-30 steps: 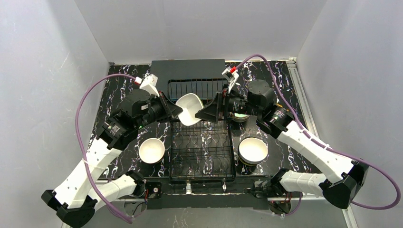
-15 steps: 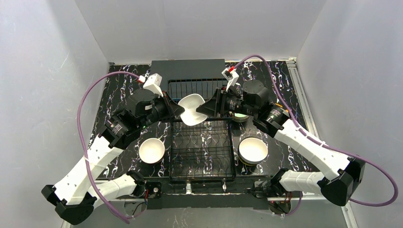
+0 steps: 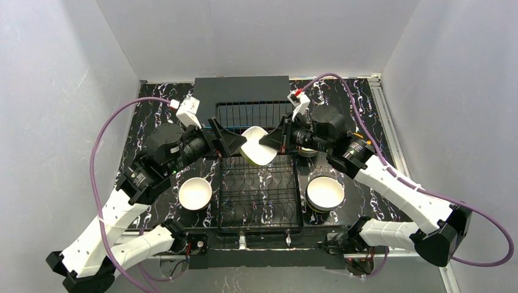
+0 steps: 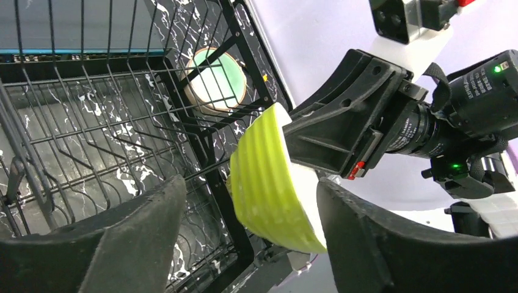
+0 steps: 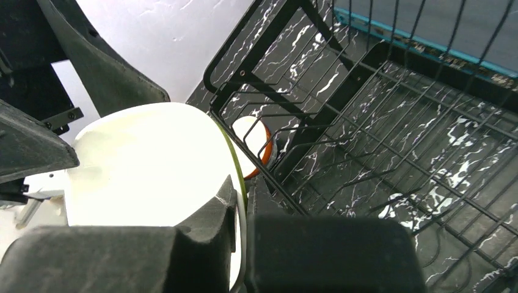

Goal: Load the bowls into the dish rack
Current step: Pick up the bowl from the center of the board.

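Evidently the lime green bowl (image 3: 258,146) is at a hand-over point in mid-air, and only one arm carries it. The right jaws are pressed together on its rim, one inside against the white interior and one outside on the ribbed green wall, so the bowl hangs tilted on edge rather than level. That pose looks deliberate: a bowl standing on its rim is what the upright tines of the dish rack (image 3: 261,230) accept.

The left jaws are spread wide. In the left wrist view the bowl (image 4: 269,177) sits between them with a gap only on the left, the right finger overlapping its open side, touching neither, so they bear none of its weight and can leave without dragging it.

Directly below both sets of jaws lie the bare rack wires (image 4: 91,122); no bowl stands in the rack yet, so the loading appears to be near its beginning. Beyond the right jaws, seen through the wires, an orange-sided bowl (image 5: 253,143) waits on the black marbled surface (image 3: 379,104); beyond the left jaws a mint bowl (image 4: 215,78) rests likewise outside the rack. The next move, I judge, calls for the left jaws to take hold of the bowl again in mid-air before the right ones let go; a rim-only pinch could let it swing.
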`<state>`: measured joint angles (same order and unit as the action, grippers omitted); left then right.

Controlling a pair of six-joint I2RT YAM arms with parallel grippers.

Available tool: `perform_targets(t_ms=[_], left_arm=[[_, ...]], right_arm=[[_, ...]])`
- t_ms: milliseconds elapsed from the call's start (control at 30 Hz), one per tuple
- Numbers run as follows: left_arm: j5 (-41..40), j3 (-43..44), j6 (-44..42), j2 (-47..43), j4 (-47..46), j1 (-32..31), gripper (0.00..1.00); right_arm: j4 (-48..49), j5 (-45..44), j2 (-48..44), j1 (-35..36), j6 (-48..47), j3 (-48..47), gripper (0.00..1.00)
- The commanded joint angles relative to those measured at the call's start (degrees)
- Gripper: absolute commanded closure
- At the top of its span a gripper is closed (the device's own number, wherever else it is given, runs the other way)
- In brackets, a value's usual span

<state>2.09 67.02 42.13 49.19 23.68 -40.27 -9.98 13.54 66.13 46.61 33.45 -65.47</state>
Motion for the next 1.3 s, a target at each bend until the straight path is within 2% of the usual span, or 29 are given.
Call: perform_targets(t_ms=[0, 267, 533, 733, 800, 1100, 1267], left_arm=[[2.21, -2.60, -0.66, -2.43, -0.87, 0.19, 0.20], [4.44, -4.42, 0.23, -3.87, -2.00, 0.19, 0.03], [9.43, -8.23, 6.09, -5.87, -7.52, 0.19, 0.02], [15.19, -15.34, 15.91, -5.79, -21.26, 0.17, 0.02], [15.90, -16.41, 17.72, -4.66, -23.35, 0.24, 0.02], [18.04, -14.09, 20.99, 0.86, -26.72, 0.19, 0.14], [17.82, -14.08, 21.05, 0.42, -26.34, 0.19, 0.38]], right_arm=[[4.27, -1.39, -2.78, -0.65, -0.53, -1.45, 0.99], [3.87, -2.11, -2.16, -0.69, -1.55, -1.50, 0.99], [4.47, -1.67, -2.16, -1.19, -2.42, -1.29, 0.99], [6.89, 0.08, -2.42, -1.26, -1.43, -0.63, 0.99], [7.02, 0.03, -2.61, -1.28, -1.37, -0.56, 0.99], [6.18, 0.20, -2.87, -1.26, -2.14, -0.20, 0.99], [5.26, -0.80, -3.02, -1.28, -3.06, -0.26, 0.99]])
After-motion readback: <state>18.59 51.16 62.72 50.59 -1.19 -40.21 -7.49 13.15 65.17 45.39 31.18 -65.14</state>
